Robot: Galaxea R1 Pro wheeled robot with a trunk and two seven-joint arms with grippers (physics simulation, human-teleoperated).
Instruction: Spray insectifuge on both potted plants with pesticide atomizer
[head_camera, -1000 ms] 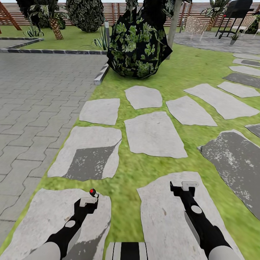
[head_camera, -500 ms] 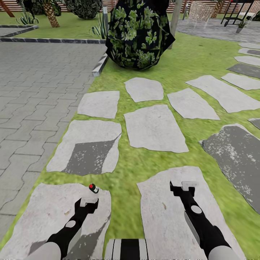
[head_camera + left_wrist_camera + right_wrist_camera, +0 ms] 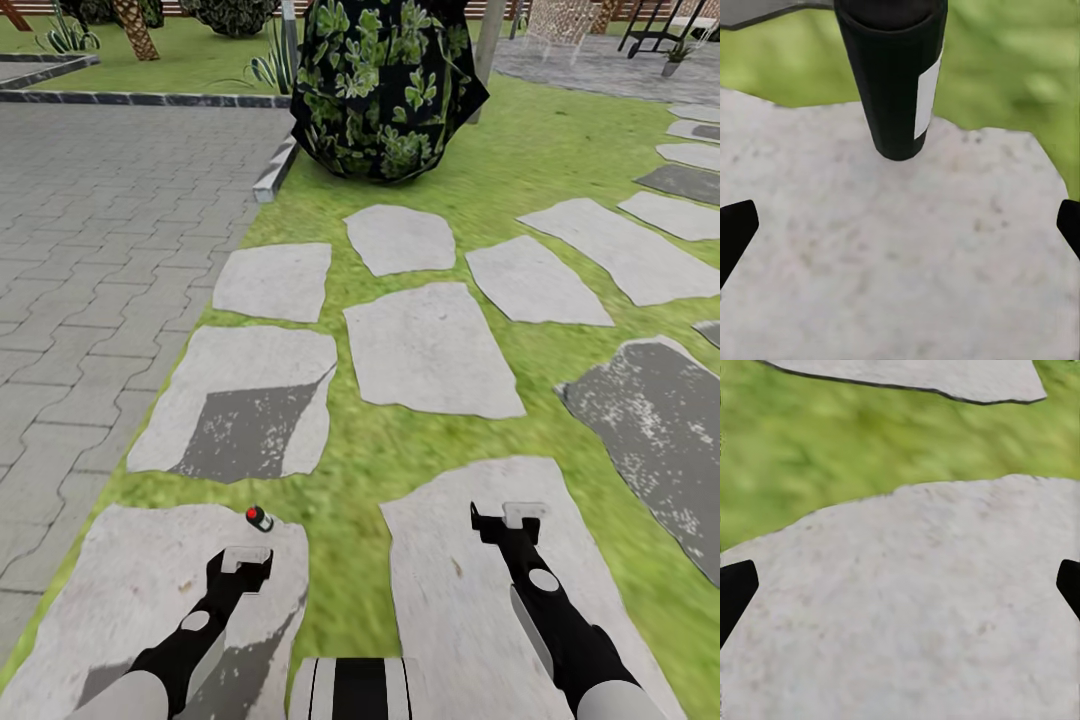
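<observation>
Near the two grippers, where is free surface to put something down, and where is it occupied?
Free: the stone slab under the right gripper, bordered by grass on its left. Occupied: the far edge of the left slab, where the pesticide atomizer stands just ahead of the open left gripper.

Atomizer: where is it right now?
Head view: the pesticide atomizer stands at the far edge of the near-left stepping stone, just ahead of the open left gripper and not held.
</observation>
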